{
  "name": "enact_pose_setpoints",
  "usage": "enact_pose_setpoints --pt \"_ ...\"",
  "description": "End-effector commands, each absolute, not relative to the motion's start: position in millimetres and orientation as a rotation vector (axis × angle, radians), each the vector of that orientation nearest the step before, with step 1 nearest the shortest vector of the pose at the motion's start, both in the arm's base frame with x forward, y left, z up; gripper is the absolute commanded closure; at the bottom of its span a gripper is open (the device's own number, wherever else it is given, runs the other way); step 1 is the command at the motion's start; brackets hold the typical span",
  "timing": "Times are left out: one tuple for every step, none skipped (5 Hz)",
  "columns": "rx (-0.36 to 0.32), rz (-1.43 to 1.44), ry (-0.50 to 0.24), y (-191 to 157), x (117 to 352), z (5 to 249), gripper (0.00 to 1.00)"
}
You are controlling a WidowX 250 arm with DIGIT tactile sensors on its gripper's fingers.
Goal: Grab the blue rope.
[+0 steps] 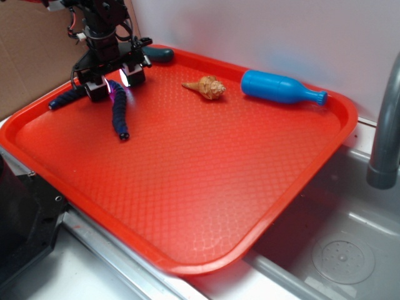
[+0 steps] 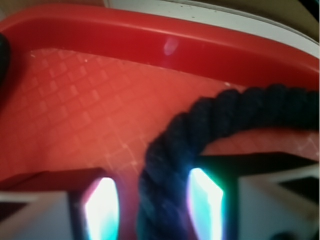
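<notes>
Blue rope [image 1: 119, 107] at the back left corner of the red tray [image 1: 206, 181], bent like an arch, one end toward the tray's edge, the other toward the middle. Thick, twisted, dark and fuzzy up close [image 2: 200, 125]. Probably soft, light and floppy, so likely to droop on both sides once lifted. Not slippery, judging by the rough twist. Best to pinch at the bend, right at the top of the arch.

Gripper [image 1: 112, 84] down over that bend, fingers spread apart, one on each side of the rope, not yet squeezed onto it.

Tray bumpy, with a little diamond pattern and a smooth raised rim. Farther back, a bright blue bottle [image 1: 281, 87], hard and shiny, and a small brown shell [image 1: 207, 87], pointy and ridged. Dark green lump [image 1: 159, 54] by the back rim.
</notes>
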State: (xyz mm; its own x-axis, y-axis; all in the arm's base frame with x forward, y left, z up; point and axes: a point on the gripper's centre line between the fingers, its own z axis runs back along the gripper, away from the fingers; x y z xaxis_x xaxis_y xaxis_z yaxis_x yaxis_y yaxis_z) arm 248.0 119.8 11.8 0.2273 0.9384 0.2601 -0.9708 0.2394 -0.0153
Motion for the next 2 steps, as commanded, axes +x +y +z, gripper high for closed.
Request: enact_pose_setpoints --pt "0.162 1.031 -0.148 110.1 244.0 55.4 1.0" --pt "0.078 0.789 -0.212 87.1 237.0 98.2 1.0"
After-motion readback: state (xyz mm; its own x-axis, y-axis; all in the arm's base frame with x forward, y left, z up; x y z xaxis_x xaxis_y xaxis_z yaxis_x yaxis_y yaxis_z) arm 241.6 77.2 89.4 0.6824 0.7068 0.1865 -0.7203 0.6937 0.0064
